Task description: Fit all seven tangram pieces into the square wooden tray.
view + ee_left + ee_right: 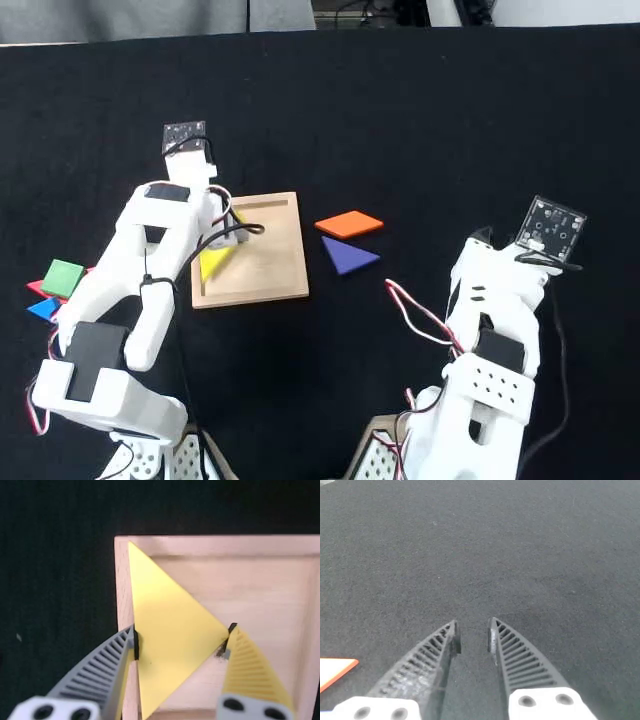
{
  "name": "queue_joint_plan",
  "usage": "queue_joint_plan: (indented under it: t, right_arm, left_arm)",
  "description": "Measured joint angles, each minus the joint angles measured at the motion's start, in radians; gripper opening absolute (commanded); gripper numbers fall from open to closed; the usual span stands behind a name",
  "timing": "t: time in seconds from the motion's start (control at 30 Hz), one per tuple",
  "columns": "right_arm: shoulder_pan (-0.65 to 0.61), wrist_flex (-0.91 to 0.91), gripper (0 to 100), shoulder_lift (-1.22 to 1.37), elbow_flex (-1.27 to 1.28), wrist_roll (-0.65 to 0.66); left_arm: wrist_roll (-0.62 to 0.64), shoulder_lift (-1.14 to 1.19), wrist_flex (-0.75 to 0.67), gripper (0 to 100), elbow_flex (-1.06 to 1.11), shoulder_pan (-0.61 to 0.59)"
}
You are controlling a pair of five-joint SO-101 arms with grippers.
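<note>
Your left gripper [180, 641] grasps the yellow triangle [165, 610] at the tray [215, 545]'s eight o'clock. It's likely light, stiff and slick, so pinch opposite edges. Your right gripper [473, 637] sits parted, empty.

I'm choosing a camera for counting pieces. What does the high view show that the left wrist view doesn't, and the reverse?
High view adds: an orange piece and a dark blue triangle on the cloth right of the tray, plus green, red and light blue pieces near the table's left edge. Left wrist view adds: the left gripper, its fingertips pressed against two sides of the yellow triangle, one edge of which overlaps the tray's rim. Shared: the yellow triangle, the wooden tray and the black cloth.
</note>
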Motion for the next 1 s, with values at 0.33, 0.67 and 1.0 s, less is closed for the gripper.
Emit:
queue_joint_plan:
  t: [0.33,0.67,1.0]
  right_arm:
    - [0.0,0.0,10.3,0.0,0.0,0.0]
    - [0.0,0.0,10.3,0.0,0.0,0.0]
    - [0.0,0.0,10.3,0.0,0.0,0.0]
  left_arm:
    - [0.0,0.0,0.068,28,0.0,0.0]
    - [0.0,0.0,0.068,31,-0.018,-0.035]
    - [0.0,0.0,0.068,34,-0.035,-0.054]
